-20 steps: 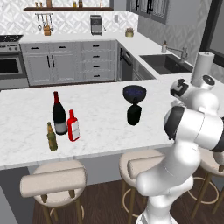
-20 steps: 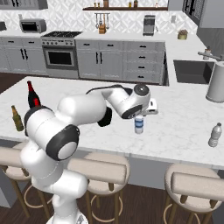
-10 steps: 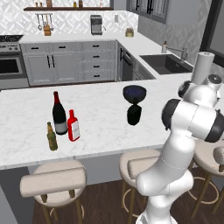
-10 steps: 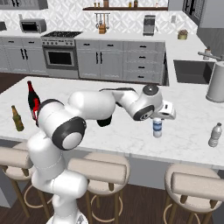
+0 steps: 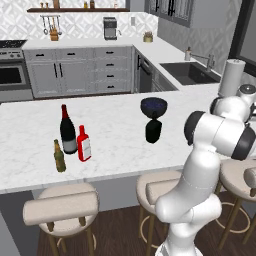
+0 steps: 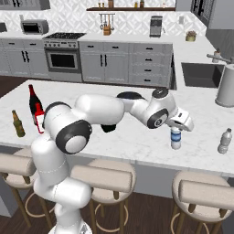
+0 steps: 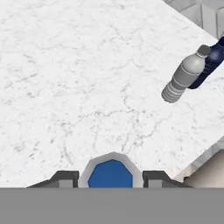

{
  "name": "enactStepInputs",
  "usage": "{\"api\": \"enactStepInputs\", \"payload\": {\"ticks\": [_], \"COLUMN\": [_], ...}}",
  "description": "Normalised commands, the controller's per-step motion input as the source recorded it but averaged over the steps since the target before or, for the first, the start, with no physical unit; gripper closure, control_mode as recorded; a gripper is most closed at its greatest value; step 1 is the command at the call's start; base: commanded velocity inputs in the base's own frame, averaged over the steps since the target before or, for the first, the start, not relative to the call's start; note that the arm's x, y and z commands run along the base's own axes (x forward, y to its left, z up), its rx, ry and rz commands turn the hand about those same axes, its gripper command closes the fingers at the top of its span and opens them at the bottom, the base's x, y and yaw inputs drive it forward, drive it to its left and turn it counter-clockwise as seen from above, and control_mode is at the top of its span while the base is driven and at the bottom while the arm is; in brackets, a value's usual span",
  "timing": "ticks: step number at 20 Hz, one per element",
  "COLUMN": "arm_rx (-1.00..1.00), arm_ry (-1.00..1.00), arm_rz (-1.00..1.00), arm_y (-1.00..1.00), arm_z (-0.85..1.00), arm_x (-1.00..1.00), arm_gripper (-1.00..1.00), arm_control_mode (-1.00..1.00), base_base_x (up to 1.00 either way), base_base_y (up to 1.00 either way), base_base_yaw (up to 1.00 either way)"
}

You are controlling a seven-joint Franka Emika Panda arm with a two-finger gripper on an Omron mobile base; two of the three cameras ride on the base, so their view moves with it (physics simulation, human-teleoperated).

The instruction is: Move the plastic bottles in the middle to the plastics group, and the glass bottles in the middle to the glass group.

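- Carrying the small blue-capped plastic bottle (image 6: 176,137) across the white worktop (image 6: 137,137) toward a grey plastic bottle (image 6: 224,140) at the right end: the plastics group, by judgement
- Tool (image 6: 177,126): pinching the small bottle at its cap, one dark tip on each side of the blue top in the hand view
- Small bottle: upright, near the worktop's front edge, apart from the grey bottle
- Next move calls for more travel right, then setting down beside the grey bottle without knocking it
- Black bottle (image 5: 153,131): mid-worktop by the blue bowl (image 5: 153,106), not yet sorted
- Red bottle (image 5: 83,144): beside the wine bottle (image 5: 67,130) and beer bottle (image 5: 59,156)
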Motion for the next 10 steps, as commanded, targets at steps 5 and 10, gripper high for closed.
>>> {"api": "enactStepInputs", "payload": {"ticks": [5, 10], "arm_rx": [0.00, 0.02], "arm_ry": [-0.14, -0.08], "arm_rz": [-0.26, -0.22], "arm_y": [-0.32, -0.52], "arm_z": [0.00, 0.08], "arm_x": [-0.21, 0.00], "arm_gripper": [1.00, 1.00], "arm_control_mode": [-1.00, -1.00], "base_base_x": [0.00, 0.00], "base_base_y": [0.00, 0.00], "base_base_yaw": [0.00, 0.00]}}
